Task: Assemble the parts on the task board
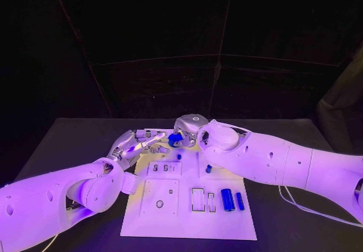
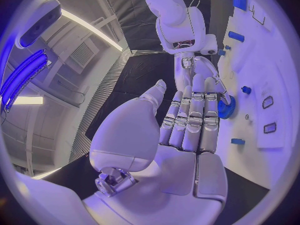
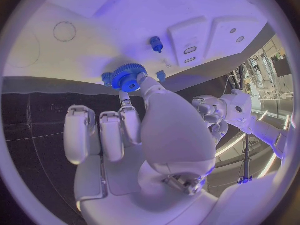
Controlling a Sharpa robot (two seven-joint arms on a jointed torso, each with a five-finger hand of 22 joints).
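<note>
The white task board (image 1: 181, 223) lies in the middle of the black table. My right hand (image 1: 193, 128) is over the board's far edge and pinches a blue gear (image 1: 175, 139) between thumb and a finger; the right wrist view shows the blue gear (image 3: 128, 78) at the fingertips, just above the board (image 3: 125, 25). My left hand (image 1: 140, 143) reaches in from the left, fingers straight and holding nothing. In the left wrist view its fingertips (image 2: 206, 85) lie beside the gear (image 2: 226, 107), in front of the right hand (image 2: 194, 65).
Two blue cylinders (image 1: 227, 200) (image 1: 239, 201) lie at the board's near right beside rectangular slots (image 1: 198, 199). A small blue peg (image 1: 179, 156) stands near the far end, and another blue piece (image 1: 209, 169) is further right. The table edge (image 1: 75, 123) is dark.
</note>
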